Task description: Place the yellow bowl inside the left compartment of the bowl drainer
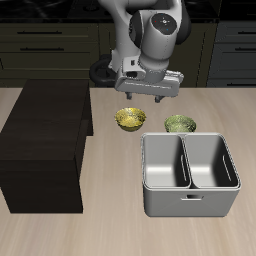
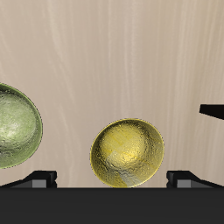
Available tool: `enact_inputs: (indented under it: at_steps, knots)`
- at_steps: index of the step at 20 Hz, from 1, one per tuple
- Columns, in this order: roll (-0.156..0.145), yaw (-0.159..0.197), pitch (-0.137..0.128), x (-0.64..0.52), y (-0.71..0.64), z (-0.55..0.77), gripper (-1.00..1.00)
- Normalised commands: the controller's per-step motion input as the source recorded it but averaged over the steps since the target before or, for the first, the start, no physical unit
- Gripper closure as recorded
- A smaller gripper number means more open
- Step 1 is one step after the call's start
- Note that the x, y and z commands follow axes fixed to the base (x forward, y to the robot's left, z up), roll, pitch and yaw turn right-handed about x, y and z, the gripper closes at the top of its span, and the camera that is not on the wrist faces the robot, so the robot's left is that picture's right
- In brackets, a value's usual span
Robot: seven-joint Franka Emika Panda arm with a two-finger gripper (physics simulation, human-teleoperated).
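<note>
Bowl drainer (image 1: 190,175): grey metal bin, lower right of frame, nearest; two deep wells split by a divider.
Yellow bowl (image 1: 130,119): centre of frame, on the table (image 1: 110,230) just behind the drainer; small, round, glossy golden, mottled pattern inside; upright.
Olive-green bowl (image 1: 180,124): beside the yellow one, apart.
Dark cabinet (image 1: 45,145): left.
Gripper (image 1: 147,99): above the yellow bowl, jaws spread, holding nothing.

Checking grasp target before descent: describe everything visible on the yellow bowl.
The yellow bowl is small, round and glossy golden-yellow, with a mottled pattern inside. It sits upright on the wooden table, empty, behind the bowl drainer and beside the olive-green bowl, touching neither. The gripper hangs above it, not in contact.
</note>
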Motion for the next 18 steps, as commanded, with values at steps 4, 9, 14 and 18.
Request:
enact_inputs:
  at_steps: [4,9,14,18]
  knots:
    - [0.020,-0.047,0.027,-0.05,0.02,-0.23,-1.00]
    - [0.006,-0.032,-0.004,-0.06,0.01,-0.15,-1.00]
    - [-0.009,0.004,-0.025,-0.03,-0.09,-0.16,-1.00]
    - [-0.011,-0.005,-0.004,0.00,-0.05,-0.10,-1.00]
